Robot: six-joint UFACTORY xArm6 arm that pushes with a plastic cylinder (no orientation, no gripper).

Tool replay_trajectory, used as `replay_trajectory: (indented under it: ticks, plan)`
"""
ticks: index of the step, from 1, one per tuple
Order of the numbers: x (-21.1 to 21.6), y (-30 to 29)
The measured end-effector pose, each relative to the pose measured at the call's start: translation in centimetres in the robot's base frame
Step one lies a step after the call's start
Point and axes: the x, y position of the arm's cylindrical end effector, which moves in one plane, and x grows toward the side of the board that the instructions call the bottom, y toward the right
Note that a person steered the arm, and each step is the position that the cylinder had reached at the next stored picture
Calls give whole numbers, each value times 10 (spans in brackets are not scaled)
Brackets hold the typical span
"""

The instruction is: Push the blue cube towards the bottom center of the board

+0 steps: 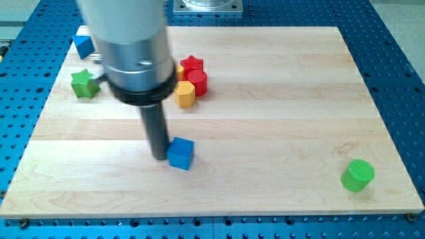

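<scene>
Pale grey housing, ribbed silver collar, black ring, perhaps rubber, straight dark rod ending in my tip (159,157).

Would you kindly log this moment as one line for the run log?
tip touching blue cube on its left | cube left of bottom centre | green cylinder bottom right | other blocks top left

pale wooden board (265,133) (matt), glossy blue cube (180,153)
</scene>
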Motion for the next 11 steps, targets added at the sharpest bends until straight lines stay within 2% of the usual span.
replay_trajectory:
  ticks: [1, 2, 4, 6, 7, 8, 9, 11]
  plan:
    - [-3, 19]
    - [-43, 21]
    - [-44, 72]
    - [14, 65]
    - [24, 62]
    - [4, 62]
    - [-42, 44]
    - [-64, 37]
